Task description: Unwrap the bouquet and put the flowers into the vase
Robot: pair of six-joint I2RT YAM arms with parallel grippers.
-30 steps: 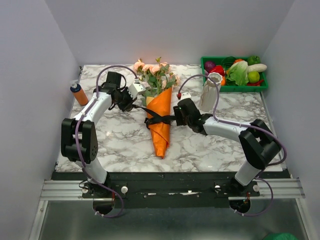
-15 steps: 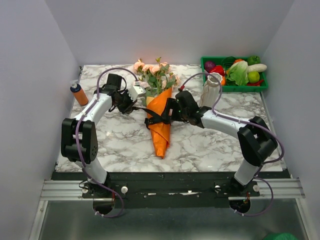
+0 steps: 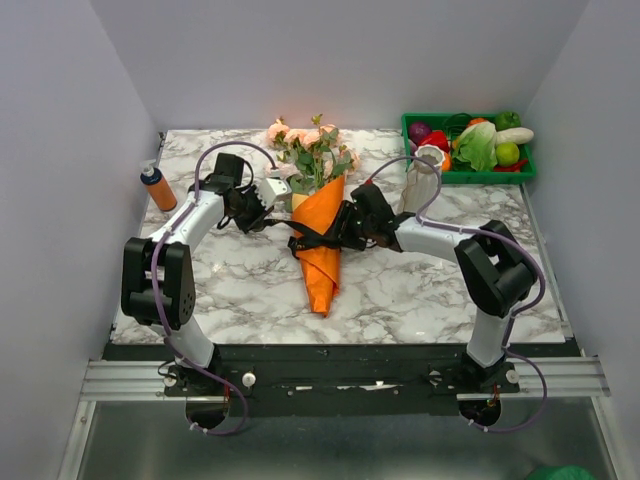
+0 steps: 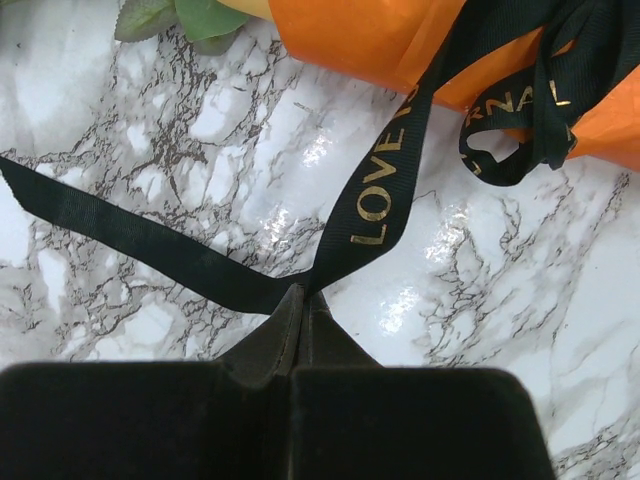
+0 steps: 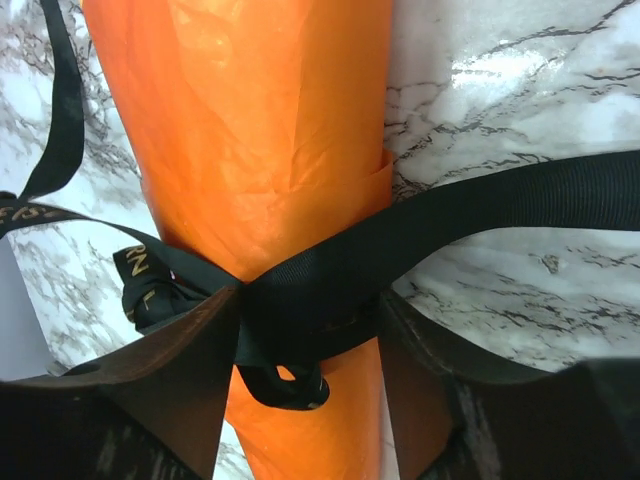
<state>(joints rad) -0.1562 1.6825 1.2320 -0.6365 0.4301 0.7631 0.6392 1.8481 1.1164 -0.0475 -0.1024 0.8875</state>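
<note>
Since a second ago, the right gripper [image 5: 305, 335] has swung in from beside the bouquet [image 3: 322, 268] and now sits against the orange paper cone [image 5: 260, 150]. Its fingers [image 5: 190, 370] stand on either side of the ribbon knot [image 5: 300, 305], and we cannot tell whether they grip the knot or only straddle it. The right arm's elbow has come further in over the table [image 3: 430, 295] with it. The left gripper [image 4: 300, 300] has barely shifted. It is still clenched on a tail of the black ribbon [image 4: 385, 190], just left of the cone's mouth. The bouquet lies much where it did, in the middle of the table and still tied. Its tip points to the near edge and its flowers [image 3: 305, 150] to the far side. The vase [image 3: 421, 185] stands upright to its right, just beyond the right gripper.
</note>
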